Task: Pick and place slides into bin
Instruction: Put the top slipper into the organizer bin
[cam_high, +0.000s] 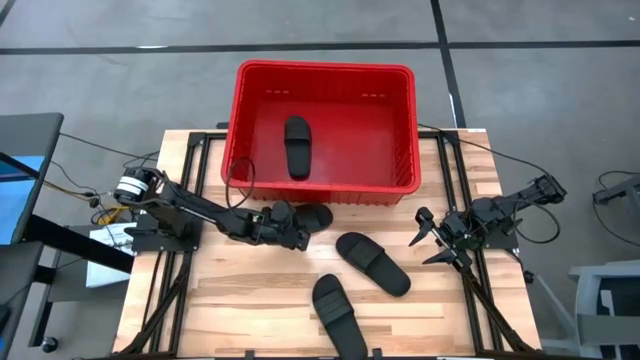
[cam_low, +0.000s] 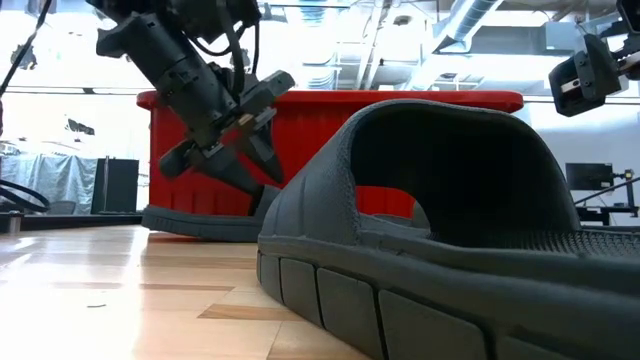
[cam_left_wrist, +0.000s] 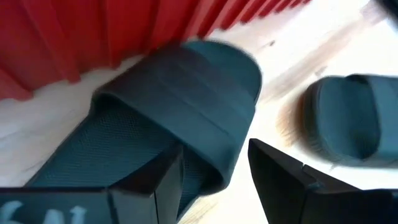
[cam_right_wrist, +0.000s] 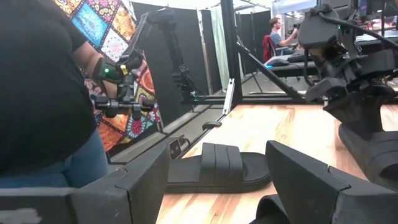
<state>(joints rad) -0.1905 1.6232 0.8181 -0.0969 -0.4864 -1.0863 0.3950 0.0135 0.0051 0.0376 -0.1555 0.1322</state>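
One black slide (cam_high: 297, 147) lies flat in the red bin (cam_high: 400, 80). Another slide (cam_high: 312, 215) lies on the table just in front of the bin's near wall; it also shows in the left wrist view (cam_left_wrist: 180, 93). My left gripper (cam_high: 293, 228) is open, low over this slide. One finger (cam_left_wrist: 163, 180) stands over the footbed at the strap's opening and the other finger (cam_left_wrist: 283, 180) stands outside the slide's long edge. Two more slides (cam_high: 372, 262) (cam_high: 338, 312) lie on the table. My right gripper (cam_high: 430, 238) is open and empty at the table's right. My left gripper comes at the slide slanting down from the table's left, its fingers either side of the strap's end at the slide's long edge (cam_left_wrist: 214, 163). I cannot tell whether a finger touches the slide. The slide lies flat on the table.
The bin stands at the table's far edge. The near slide (cam_low: 450, 230) fills the low view's foreground. A person (cam_right_wrist: 37, 93) stands beyond the table's near side, seen in the right wrist view. Bare wood shows at the table's near left (cam_high: 210, 300).
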